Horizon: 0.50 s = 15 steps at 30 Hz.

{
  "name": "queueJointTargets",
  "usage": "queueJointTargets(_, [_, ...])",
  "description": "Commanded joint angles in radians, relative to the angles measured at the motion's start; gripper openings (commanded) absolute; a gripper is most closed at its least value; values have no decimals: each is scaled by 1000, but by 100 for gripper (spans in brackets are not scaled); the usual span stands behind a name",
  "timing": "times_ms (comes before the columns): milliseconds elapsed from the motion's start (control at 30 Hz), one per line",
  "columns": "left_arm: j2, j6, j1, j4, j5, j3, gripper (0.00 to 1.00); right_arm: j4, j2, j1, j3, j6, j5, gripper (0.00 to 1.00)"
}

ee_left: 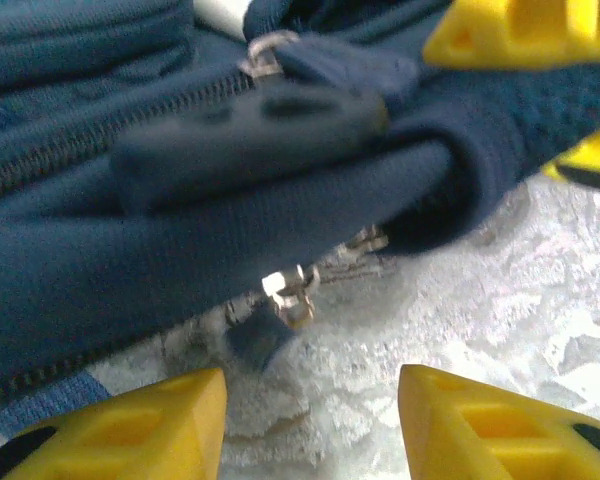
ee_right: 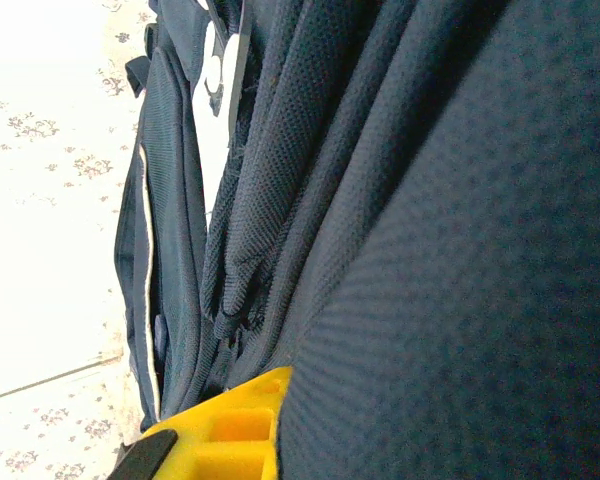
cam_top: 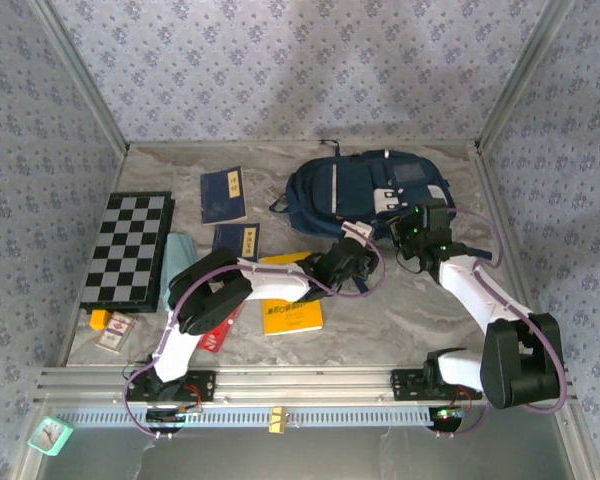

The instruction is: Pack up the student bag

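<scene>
Beside the yellow notebook (cam_top: 290, 316), the spread left gripper (ee_left: 310, 388) faces the student bag (cam_top: 345, 195); right gripper (cam_top: 414, 228) nearly closed.

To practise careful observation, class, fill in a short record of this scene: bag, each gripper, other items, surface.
bag: large navy-blue fabric backpack with white trim, lying at the table's far side
left gripper: open, at the backpack's edge beside a metal zip pull
right gripper: against the backpack's right side; jaws nearly closed
other items: black-and-white chessboard, two thin navy booklets, yellow notebook
surface: grey marbled table
</scene>
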Motion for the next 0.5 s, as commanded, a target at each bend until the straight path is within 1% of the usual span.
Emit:
queueJointTargets(0, [32,1,12,49,-25,40,43,52,-34,16,-2,11,-17,0])
queueJointTargets(67, [36,20,15,54,-9,57,39,56,-35,17,-7,10,-20,0])
queueJointTargets(200, [43,45,30,90,50,75,26,49,-34,17,-16,0,-21,0])
queueJointTargets(333, [28,42,38,97,69,72,11,45,-28,13,-23,-10,-27,0])
queueJointTargets(467, [8,52,39,116,118,48,1,47,-19,-13,-17,-21,-63,0])
